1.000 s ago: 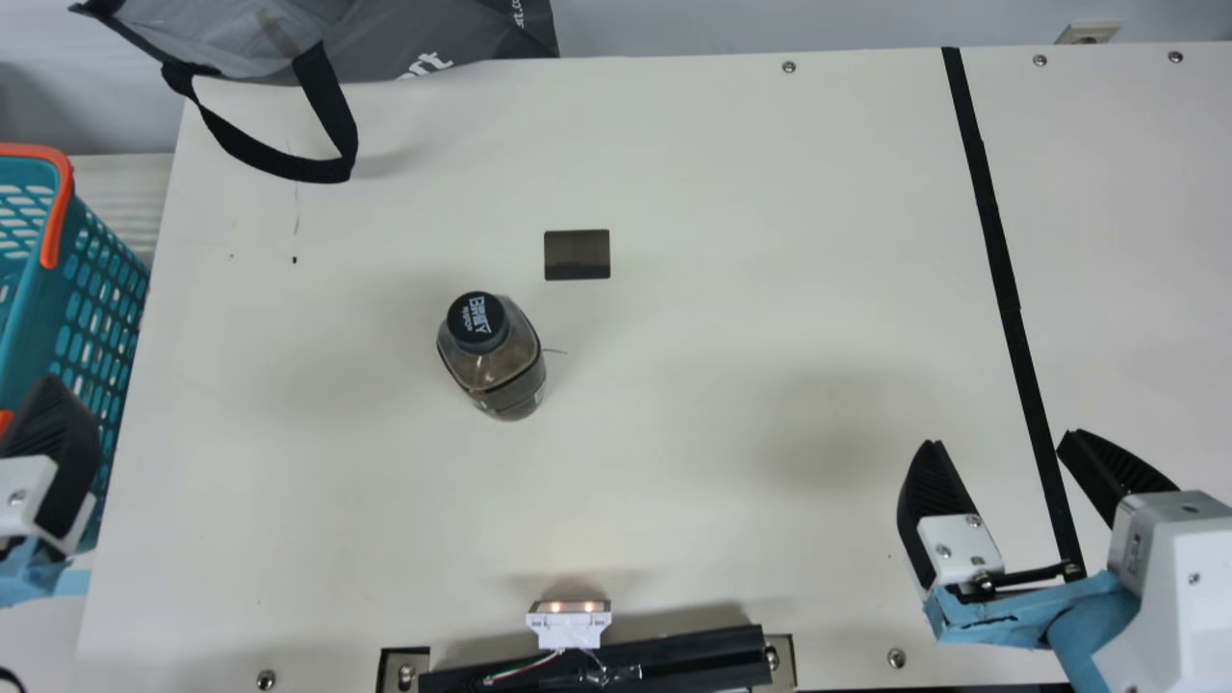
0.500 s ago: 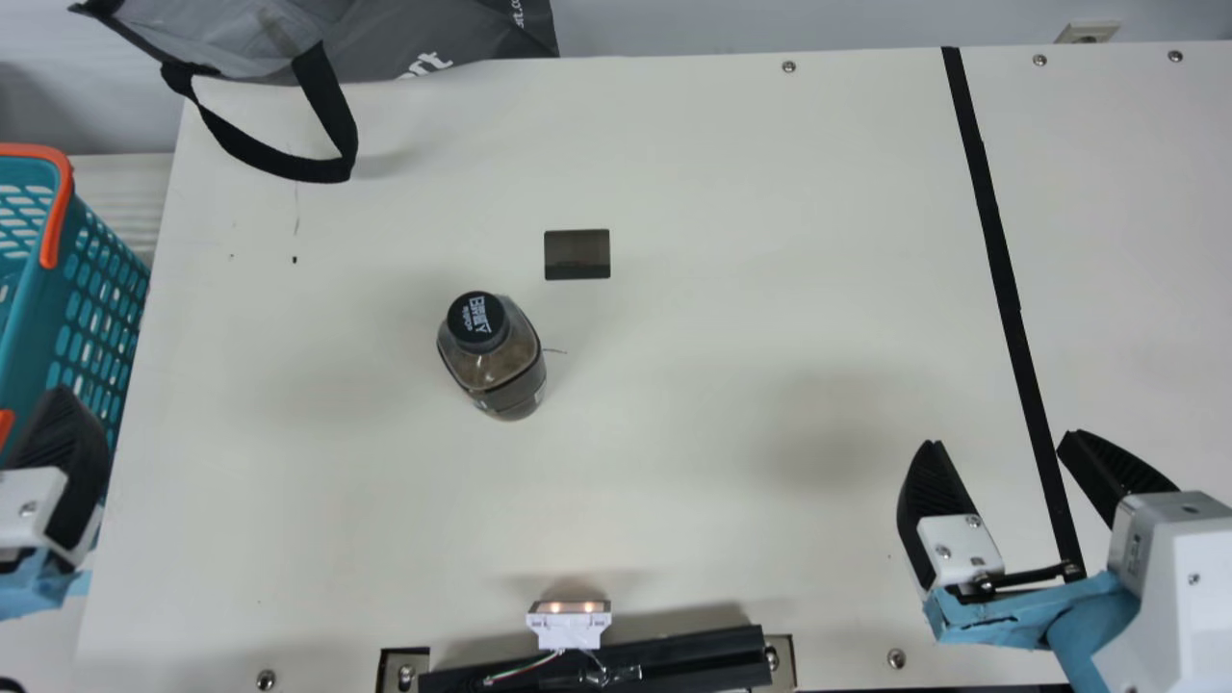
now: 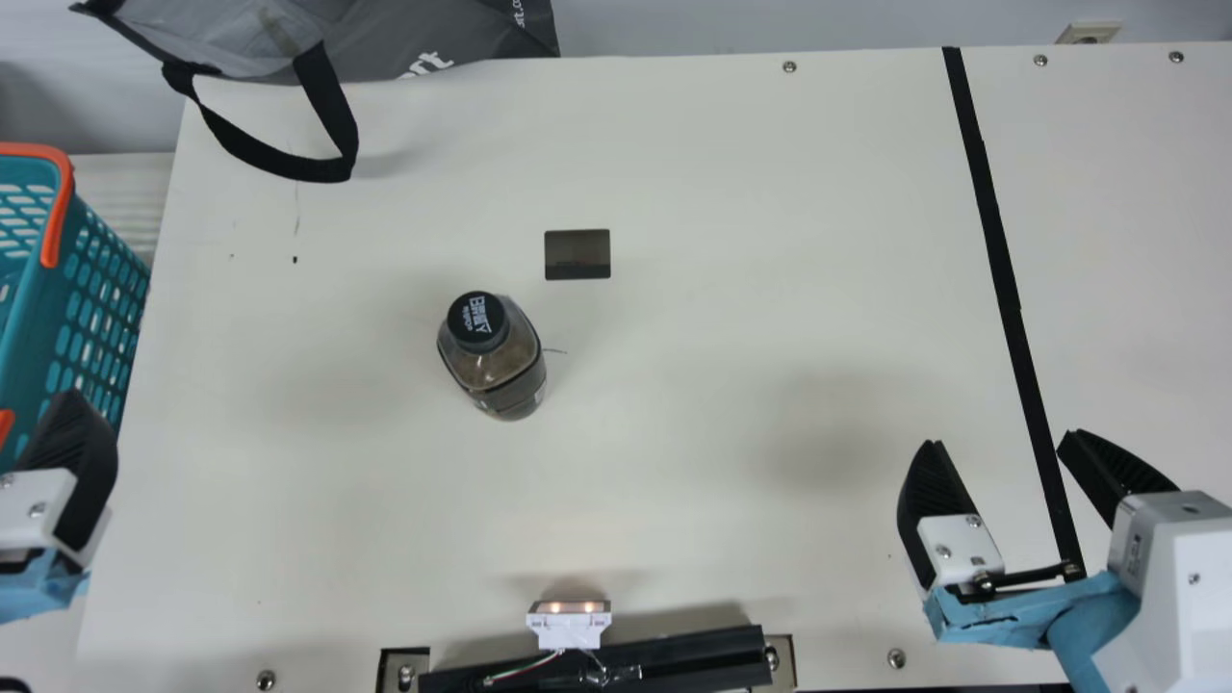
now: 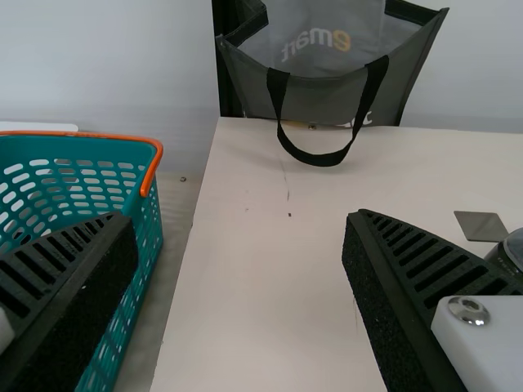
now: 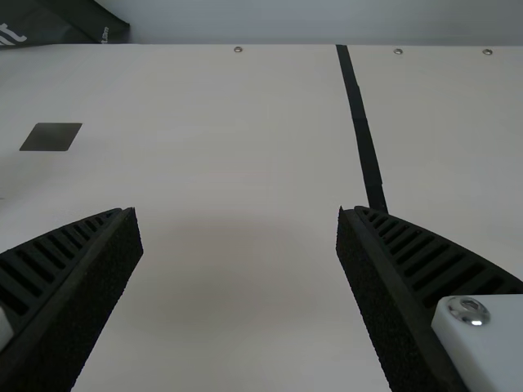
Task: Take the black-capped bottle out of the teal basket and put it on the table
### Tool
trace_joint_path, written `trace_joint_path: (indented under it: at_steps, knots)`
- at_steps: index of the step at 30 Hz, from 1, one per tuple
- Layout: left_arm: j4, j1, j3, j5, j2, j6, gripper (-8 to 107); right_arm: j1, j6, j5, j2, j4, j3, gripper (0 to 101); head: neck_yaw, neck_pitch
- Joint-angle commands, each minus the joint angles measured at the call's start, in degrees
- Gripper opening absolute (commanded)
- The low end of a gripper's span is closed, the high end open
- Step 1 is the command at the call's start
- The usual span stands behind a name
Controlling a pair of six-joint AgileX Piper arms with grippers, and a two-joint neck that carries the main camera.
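Hovering near basket (image 3: 37, 308), left jaws wide

The bottle (image 3: 505, 373) has white print (image 3: 476, 314) on its cap (image 3: 467, 334), the grey bag (image 4: 315, 94) white and orange print (image 4: 340, 41).

Your site presents as a robotics lab or workshop; which of the two cannot be determined. You have robot arms (image 3: 1179, 587) at a cream table (image 3: 674, 433) with screws (image 3: 789, 66) set along its far edge. A black strip (image 3: 996, 250) crosses the top. At the near edge, you have a lit module (image 3: 569, 626) with exposed wires (image 3: 525, 667) beside a black rail (image 3: 683, 654).
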Motion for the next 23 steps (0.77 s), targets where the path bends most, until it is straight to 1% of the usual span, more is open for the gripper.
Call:
trace_joint_path:
  at_steps: [1, 23]
  knots:
    - [-0.15, 0.07, 0.06, -0.03, 0.04, 0.26, 107, 0.00, 0.00, 0.00, 0.00, 0.00, 0.00, 91, 0.47, -0.21]
    - [-0.18, 0.04, 0.09, 0.00, 0.00, 0.38, 107, 0.00, 0.00, 0.00, 0.00, 0.00, 0.00, 91, 0.47, -0.21]
